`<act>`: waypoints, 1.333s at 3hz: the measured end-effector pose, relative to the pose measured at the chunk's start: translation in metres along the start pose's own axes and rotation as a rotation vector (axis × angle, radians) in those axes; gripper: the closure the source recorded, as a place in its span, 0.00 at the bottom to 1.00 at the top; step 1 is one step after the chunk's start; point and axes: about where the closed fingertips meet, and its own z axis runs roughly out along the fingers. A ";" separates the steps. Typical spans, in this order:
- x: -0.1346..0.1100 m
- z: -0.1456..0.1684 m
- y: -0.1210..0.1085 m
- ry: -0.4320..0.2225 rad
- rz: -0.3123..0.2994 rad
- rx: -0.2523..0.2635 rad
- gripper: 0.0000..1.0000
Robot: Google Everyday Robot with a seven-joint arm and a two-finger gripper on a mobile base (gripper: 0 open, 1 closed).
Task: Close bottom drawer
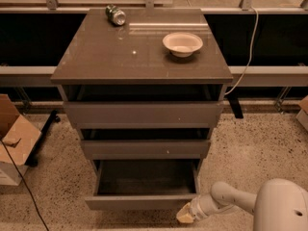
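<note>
The bottom drawer (142,202) of the grey-brown cabinet stands pulled out, its shallow tray bare and its flat front facing the camera. My gripper (185,217) is low at the bottom right, just below the right part of the drawer front, close to it. My white arm (231,198) reaches in from the lower right corner. The middle drawer (144,148) and top drawer (143,113) sit further in.
On the cabinet top (96,57) lie a white bowl (182,43) and a tipped can (115,15). A cardboard box (14,138) stands on the speckled floor at the left. A white cable (248,57) hangs at the right. A dark shelf runs behind.
</note>
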 end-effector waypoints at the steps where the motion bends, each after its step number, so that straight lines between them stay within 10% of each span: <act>1: 0.000 0.000 0.000 0.000 0.000 0.000 1.00; 4: -0.047 0.012 -0.050 -0.088 -0.135 0.108 1.00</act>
